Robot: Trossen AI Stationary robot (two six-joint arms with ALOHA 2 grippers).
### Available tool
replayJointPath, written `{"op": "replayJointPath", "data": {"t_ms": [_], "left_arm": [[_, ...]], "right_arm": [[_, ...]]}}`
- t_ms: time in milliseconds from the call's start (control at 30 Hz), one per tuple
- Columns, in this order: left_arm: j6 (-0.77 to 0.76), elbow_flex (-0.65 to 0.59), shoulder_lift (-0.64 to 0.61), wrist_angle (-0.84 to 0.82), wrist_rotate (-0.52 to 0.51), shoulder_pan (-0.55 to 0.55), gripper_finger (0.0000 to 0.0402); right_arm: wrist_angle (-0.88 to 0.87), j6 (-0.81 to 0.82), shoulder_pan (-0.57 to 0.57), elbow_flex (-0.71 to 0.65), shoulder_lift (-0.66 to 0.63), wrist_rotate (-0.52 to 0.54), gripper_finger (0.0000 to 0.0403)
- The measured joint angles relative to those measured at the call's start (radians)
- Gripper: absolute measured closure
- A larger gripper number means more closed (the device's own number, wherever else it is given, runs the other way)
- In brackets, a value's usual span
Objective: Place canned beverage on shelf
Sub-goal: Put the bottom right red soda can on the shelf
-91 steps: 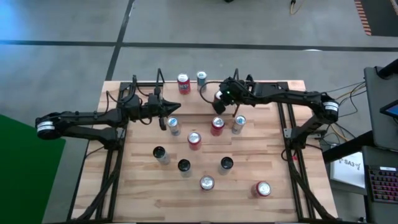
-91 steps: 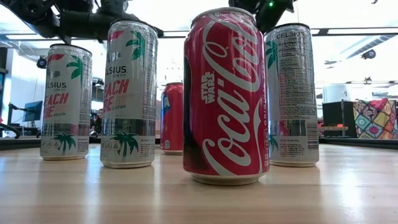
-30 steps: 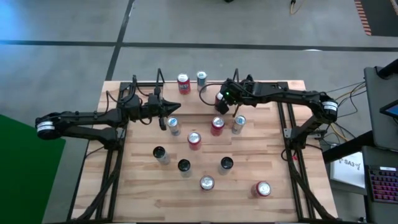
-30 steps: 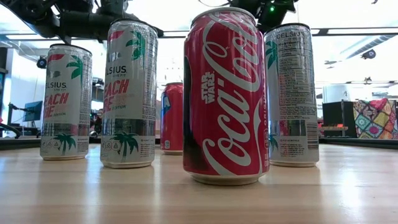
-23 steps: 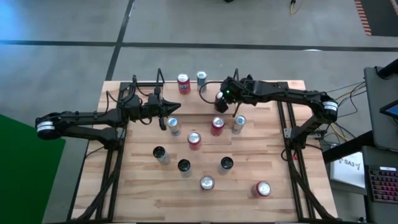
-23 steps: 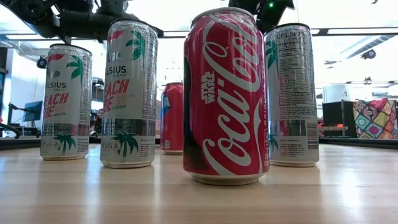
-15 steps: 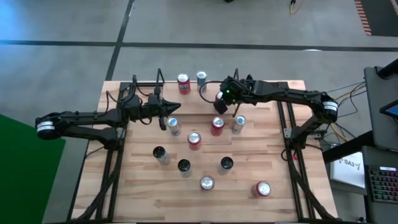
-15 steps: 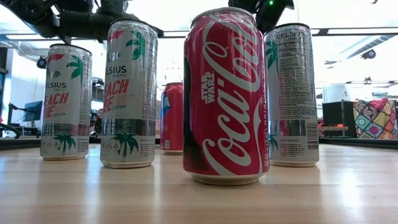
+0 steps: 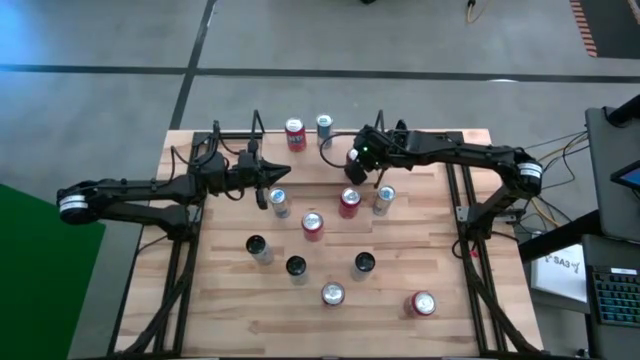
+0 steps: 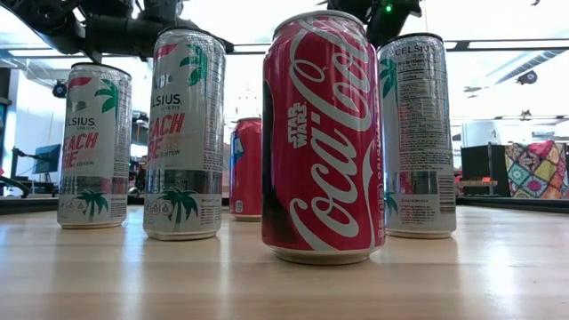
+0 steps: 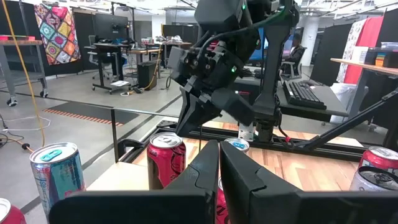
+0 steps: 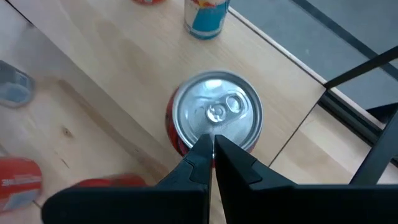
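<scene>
The shelf [image 9: 256, 124] runs along the table's far edge. A red can [image 9: 295, 133] and a slim teal can [image 9: 324, 126] stand on its wooden floor. A third red can [image 12: 214, 115] stands upright near the shelf's right end, and it also shows in the high view [image 9: 352, 156]. My right gripper [image 12: 213, 142] is shut and points down over this can's silver top. My left gripper [image 11: 219, 163] is shut and empty. In the high view it [image 9: 263, 190] hovers over the table's left half, beside a slim silver can [image 9: 279, 203]. My right gripper comes from above with its shut fingertips [image 12: 204, 144] over the near rim of the red can's top [image 12: 214, 132]. I cannot tell whether they touch it. The can stands upright on the wooden floor.
Several more cans stand on the table, among them a red one [image 9: 349, 202], a slim silver one [image 9: 384, 198], a dark-topped one [image 9: 296, 267] and a red one near the front right [image 9: 423, 303]. Black side frames [image 9: 180, 262] flank the table. A red Coca-Cola can [image 10: 322, 133] fills the low view.
My right gripper has shifted slightly above the red can at the shelf's right end, with its fingers staying shut. The can stands where it was.
</scene>
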Motion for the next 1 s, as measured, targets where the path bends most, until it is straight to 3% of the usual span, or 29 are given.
{"op": "replayJointPath", "data": {"t_ms": [1000], "left_arm": [[0.000, 0.000, 0.000, -0.003, 0.000, 0.000, 0.0402]], "right_arm": [[-0.034, -0.028, -0.002, 0.000, 0.009, 0.055, 0.0394]]}}
